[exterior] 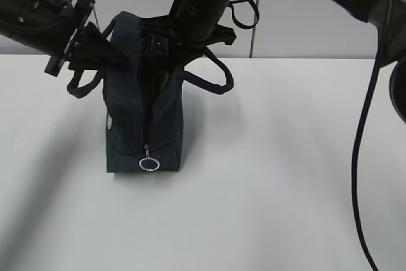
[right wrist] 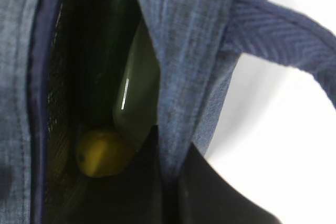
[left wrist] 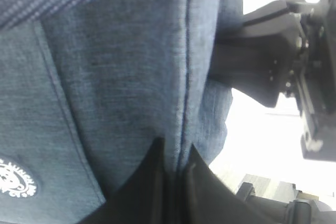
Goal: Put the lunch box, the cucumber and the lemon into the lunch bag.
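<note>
Both claws pinch opposite edges of the lunch bag (exterior: pixel 143 112) on the table (exterior: pixel 285 157), left claw (left wrist: pixel 173 169) and right claw (right wrist: pixel 168 177) spreading its mouth; below the right claw sit the lemon (right wrist: pixel 100 153) and the lunch box (right wrist: pixel 139 98).

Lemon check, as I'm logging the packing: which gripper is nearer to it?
Right. The right gripper pinches the bag wall at the opening, just above the lemon. The left gripper pinches the bag's outer side.
</note>
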Tool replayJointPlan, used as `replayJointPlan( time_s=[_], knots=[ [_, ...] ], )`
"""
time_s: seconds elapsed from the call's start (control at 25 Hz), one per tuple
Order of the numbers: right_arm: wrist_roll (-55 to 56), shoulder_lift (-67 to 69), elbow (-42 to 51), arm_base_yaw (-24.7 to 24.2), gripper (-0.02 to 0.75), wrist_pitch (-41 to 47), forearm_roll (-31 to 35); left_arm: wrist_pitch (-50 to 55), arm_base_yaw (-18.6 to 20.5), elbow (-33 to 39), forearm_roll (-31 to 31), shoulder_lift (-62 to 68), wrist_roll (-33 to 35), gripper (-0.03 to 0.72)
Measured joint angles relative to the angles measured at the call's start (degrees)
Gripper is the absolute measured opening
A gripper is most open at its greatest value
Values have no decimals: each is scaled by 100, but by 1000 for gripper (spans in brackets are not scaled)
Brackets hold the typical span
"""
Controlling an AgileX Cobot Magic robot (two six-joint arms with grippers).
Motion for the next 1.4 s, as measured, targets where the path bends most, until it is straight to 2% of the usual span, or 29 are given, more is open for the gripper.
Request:
replayJointPlan(
  time_s=[0.24, 0.44, 0.64, 0.88, 1.4],
  knots=[
    [67, -132, 27, -122, 1, 11, -355, -154, -77, -46, -136, 41, -103, 5],
    [78, -391, 512, -301, 1, 11, -452, -273, -166, -46, -394, 177, -118, 5],
    [78, -526, 909, -369, 1, 11, -625, -337, -396, -49, -618, 356, -118, 5],
    [78, -733, 964, -414, 1, 11, -833, -373, -605, -59, -795, 417, -118, 5],
    [88, -839, 1453, -501, 1, -49, -1103, -577, -644, -59, -912, 473, -118, 8]
  ],
)
